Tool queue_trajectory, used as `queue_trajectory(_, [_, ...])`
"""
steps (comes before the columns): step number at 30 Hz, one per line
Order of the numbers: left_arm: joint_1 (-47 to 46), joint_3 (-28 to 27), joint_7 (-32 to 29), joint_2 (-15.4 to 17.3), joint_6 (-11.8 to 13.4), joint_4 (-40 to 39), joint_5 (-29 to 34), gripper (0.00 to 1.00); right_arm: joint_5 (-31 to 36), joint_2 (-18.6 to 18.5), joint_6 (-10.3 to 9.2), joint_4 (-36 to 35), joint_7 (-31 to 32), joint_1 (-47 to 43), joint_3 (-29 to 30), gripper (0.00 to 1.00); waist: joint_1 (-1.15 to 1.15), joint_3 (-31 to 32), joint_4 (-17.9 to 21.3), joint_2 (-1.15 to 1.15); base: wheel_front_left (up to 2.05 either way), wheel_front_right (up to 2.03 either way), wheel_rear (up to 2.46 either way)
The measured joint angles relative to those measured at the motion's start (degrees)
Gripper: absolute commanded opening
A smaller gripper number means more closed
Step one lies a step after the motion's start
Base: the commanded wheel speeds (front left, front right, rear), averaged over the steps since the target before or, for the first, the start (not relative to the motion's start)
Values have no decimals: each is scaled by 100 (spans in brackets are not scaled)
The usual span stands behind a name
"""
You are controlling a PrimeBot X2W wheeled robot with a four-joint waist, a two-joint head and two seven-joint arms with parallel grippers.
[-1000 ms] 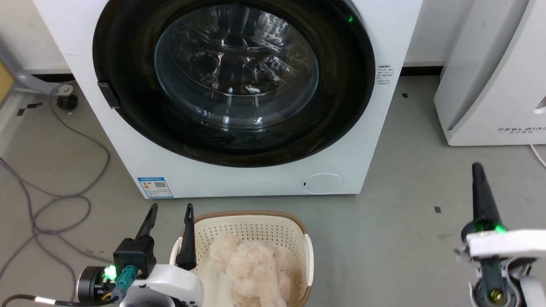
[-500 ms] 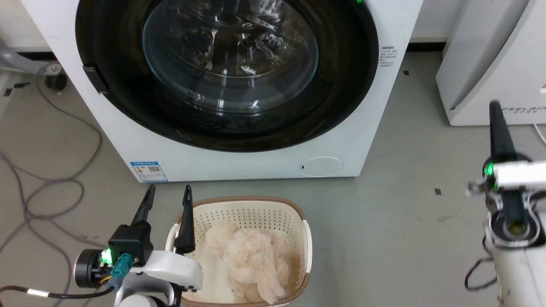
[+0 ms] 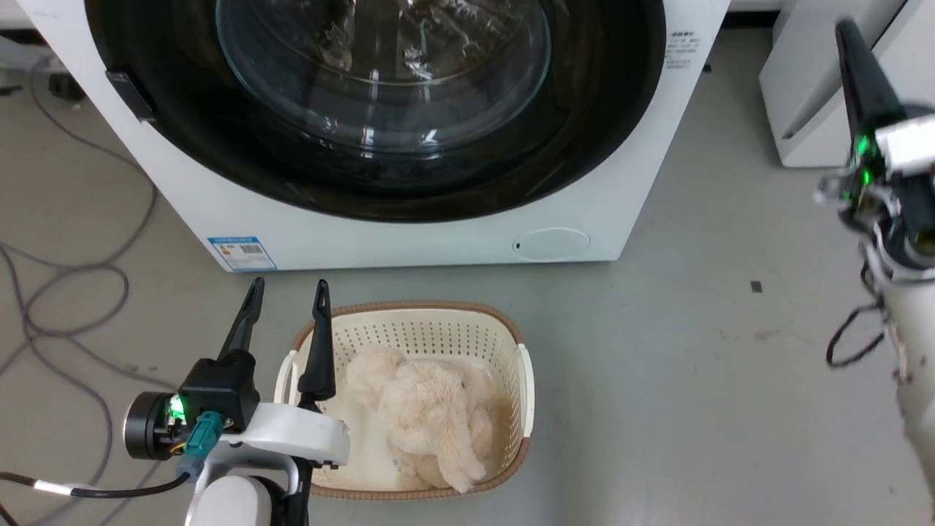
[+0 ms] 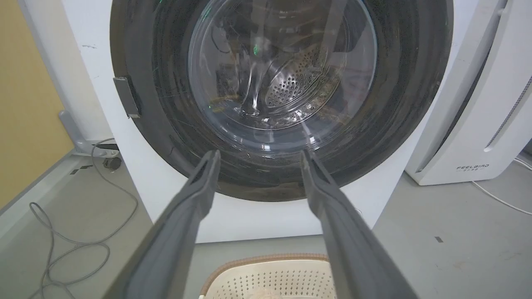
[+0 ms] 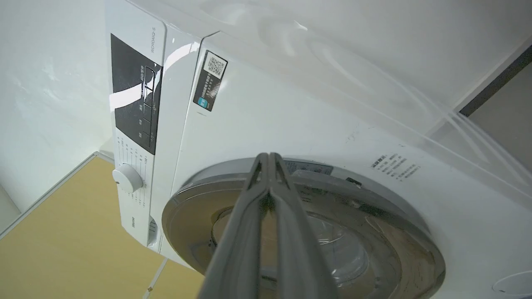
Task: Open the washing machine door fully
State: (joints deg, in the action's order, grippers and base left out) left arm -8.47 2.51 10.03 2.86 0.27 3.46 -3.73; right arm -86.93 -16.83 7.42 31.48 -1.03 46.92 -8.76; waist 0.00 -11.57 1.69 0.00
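Dark-fingered left pincer point(image 3: 289, 284), white forearm point(image 3: 296, 437)

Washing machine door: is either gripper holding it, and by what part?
Nothing is held. The left gripper has open, empty jaws; the right gripper has jaws shut on nothing. Neither touches the washing machine door.

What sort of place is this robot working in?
Likely a laundry corner, perhaps in a test room: a white front-loading washing machine with a round black door, a basket holding a plush toy on the bare grey floor, and another white appliance beside the machine.
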Motion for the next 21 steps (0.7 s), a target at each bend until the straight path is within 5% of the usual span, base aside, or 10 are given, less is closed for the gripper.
queue_trajectory(21, [-429,-9,245,-1,-46,-154,-65,100,-1270,-577,0,2042,1685,3472,-2932,0,0,-801,-15,0,0,0,0])
